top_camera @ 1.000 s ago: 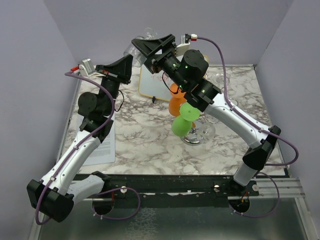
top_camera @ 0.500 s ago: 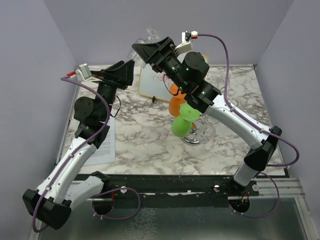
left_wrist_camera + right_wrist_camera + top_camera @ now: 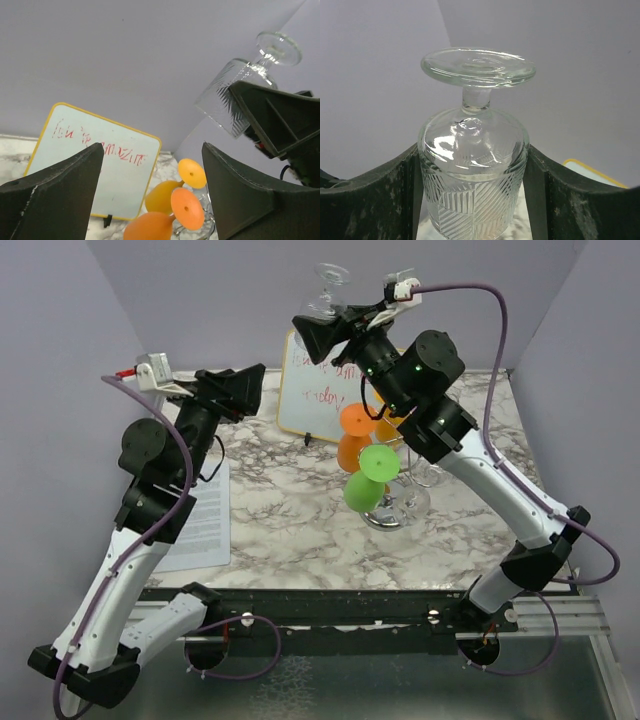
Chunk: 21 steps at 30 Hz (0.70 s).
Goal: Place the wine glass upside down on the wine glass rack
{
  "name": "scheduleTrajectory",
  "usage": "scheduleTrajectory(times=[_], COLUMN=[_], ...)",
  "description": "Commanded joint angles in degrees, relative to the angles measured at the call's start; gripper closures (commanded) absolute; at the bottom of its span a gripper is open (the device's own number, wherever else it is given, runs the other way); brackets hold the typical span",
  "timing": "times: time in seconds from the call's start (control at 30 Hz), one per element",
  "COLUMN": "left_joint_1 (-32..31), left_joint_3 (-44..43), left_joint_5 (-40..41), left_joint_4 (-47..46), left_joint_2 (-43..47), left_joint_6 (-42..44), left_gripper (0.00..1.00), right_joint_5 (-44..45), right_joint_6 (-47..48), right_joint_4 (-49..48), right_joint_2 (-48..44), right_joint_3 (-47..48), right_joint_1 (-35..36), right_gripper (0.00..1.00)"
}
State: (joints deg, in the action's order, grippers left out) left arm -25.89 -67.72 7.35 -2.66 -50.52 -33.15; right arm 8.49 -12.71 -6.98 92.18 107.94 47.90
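Right claw (image 3: 474, 200) clamping wine glass (image 3: 474, 145), foot up — high above rack (image 3: 392, 518)

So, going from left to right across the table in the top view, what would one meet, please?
paper → whiteboard → rack

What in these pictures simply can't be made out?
Wine glass rack: top view, arms mostly hidden behind the orange glasses and green glass.
Whiteboard: left wrist view, red writing too blurred to read.
Wine glass: right wrist view, rim cut off by the bottom edge.
Printed sheet: top view, text too small.
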Motion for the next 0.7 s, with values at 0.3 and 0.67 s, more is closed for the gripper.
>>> scheduleTrajectory(times=[0.3, 0.67], left_joint_1=[0.0, 0.0], left_joint_3=[-9.0, -8.2], left_joint_5=[-17.9, -19.7], left_joint_4=[14.7, 14.1], left_joint_2=[-8.9, -11.9], left_joint_6=[0.0, -1.0], left_gripper=[0.17, 0.16], right_joint_5=[18.1, 39.4], right_joint_6=[33.8, 31.4], right_joint_4=[6.9, 28.8], right_joint_2=[-16.6, -28.3], right_joint_3=[-2.2, -10.6], right_joint_1=[-2.8, -2.8], right_gripper=[0.93, 0.93])
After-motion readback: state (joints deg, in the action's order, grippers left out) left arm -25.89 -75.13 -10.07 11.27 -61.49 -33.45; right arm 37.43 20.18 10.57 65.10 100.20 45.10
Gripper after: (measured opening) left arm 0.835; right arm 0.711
